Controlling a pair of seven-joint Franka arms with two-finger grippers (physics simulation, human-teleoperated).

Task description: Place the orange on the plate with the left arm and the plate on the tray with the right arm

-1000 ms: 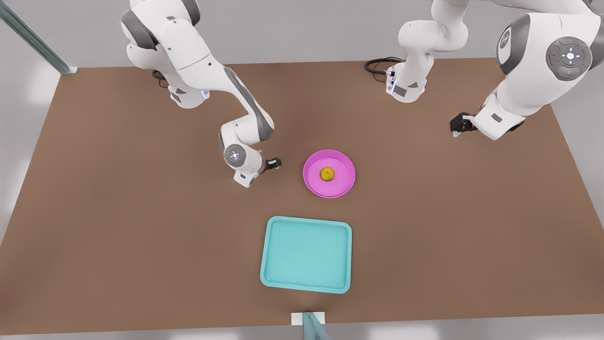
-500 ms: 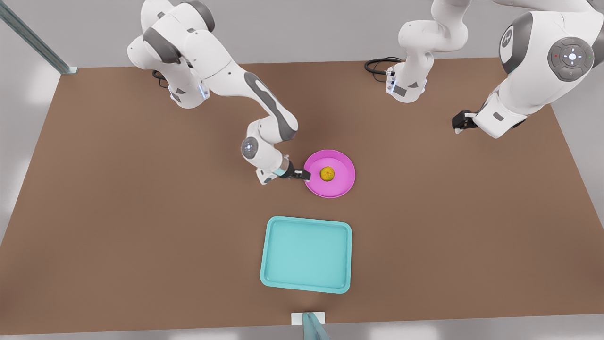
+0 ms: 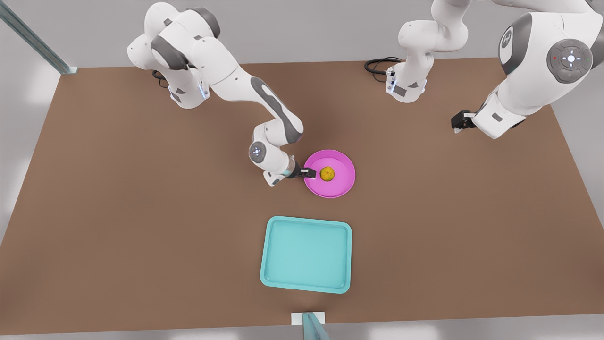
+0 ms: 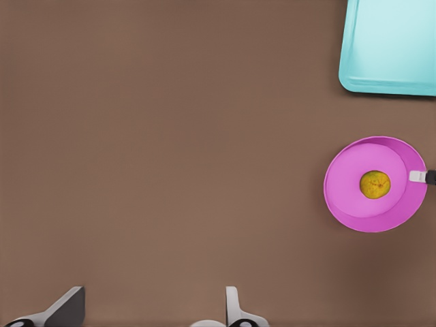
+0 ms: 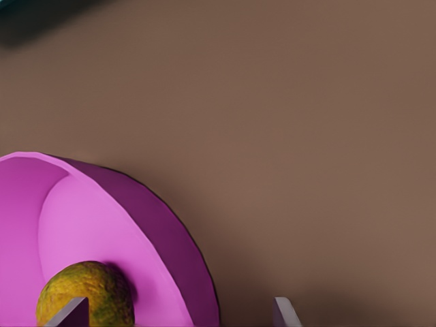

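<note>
The orange [image 3: 327, 174] lies in the middle of the pink plate [image 3: 340, 186] at the table's centre. My right gripper [image 3: 309, 173] is low at the plate's rim on the front view's left. In the right wrist view it is open [image 5: 178, 315], its fingers straddling the rim of the plate [image 5: 143, 225], one finger close to the orange [image 5: 88, 293]. The turquoise tray [image 3: 306, 255] lies nearer the front edge, apart from the plate. My left gripper [image 3: 460, 121] waits raised at the front view's right, open [image 4: 150, 313], looking down on the plate [image 4: 347, 197], the orange [image 4: 375, 184] and the tray [image 4: 392, 48].
Both arm bases stand at the table's far edge, with a black cable [image 3: 377, 63] beside one. A small white block [image 3: 309, 318] sits at the front edge. Bare brown tabletop [image 3: 141, 212] surrounds the plate and tray.
My right arm has swung toward the plate and brought its gripper from beside it onto the rim. The left arm has barely shifted. Plate, orange and tray have stayed put.
</note>
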